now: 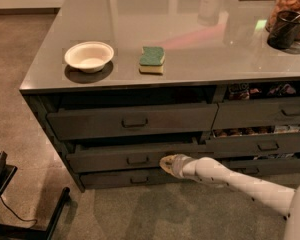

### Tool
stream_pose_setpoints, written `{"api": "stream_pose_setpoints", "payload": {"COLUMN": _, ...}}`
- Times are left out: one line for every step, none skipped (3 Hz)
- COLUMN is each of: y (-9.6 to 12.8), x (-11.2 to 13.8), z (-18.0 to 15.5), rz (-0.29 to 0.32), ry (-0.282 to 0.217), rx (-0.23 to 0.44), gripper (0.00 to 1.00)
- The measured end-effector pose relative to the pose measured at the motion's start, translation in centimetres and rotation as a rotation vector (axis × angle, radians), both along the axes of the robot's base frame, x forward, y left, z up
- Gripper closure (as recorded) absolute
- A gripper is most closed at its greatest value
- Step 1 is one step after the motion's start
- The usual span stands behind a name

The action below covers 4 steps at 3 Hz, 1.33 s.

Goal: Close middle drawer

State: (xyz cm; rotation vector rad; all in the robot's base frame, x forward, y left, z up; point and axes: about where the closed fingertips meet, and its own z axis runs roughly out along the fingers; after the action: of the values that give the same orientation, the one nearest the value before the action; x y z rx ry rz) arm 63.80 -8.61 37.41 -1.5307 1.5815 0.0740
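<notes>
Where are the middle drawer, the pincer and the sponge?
wide dark grey middle drawer [102, 159]: camera view, front panel, left half.
pincer [168, 163]: camera view, its tip, by the drawer's front.
green-and-yellow rectangular sponge [152, 57]: camera view, green top face.

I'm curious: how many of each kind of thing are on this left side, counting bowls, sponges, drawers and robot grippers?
Bowls: 1, white bowl
Sponges: 1, green sponge
Left-column drawers: 3, top drawer, middle drawer, bottom drawer
Grippers: 1, gripper against the middle drawer's front
Total: 6
</notes>
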Motion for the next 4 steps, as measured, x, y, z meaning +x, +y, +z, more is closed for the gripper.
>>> {"api": "stream_pose_setpoints", "payload": {"y": 1.2, "x": 2.5, "z": -0.4, "rz": 0.030, "ry": 0.002, "rx": -0.027, "gripper": 1.00}}
{"api": "stream_pose_setpoints", "payload": {"y": 1.2, "x": 2.5, "z": -0.4, "rz": 0.030, "ry": 0.003, "rx": -0.027, "gripper": 1.00}}
{"api": "stream_pose_setpoints", "payload": {"y": 1.2, "x": 0.5, "z": 0.3, "rz": 0.041, "ry": 0.046, "rx": -0.021, "gripper": 1.00}}
{"api": "stream_pose_setpoints", "payload": {"y": -0.2, "x": -3.0, "z": 2.2, "rz": -0.006, "ry": 0.104, "rx": -0.014, "gripper": 1.00}}
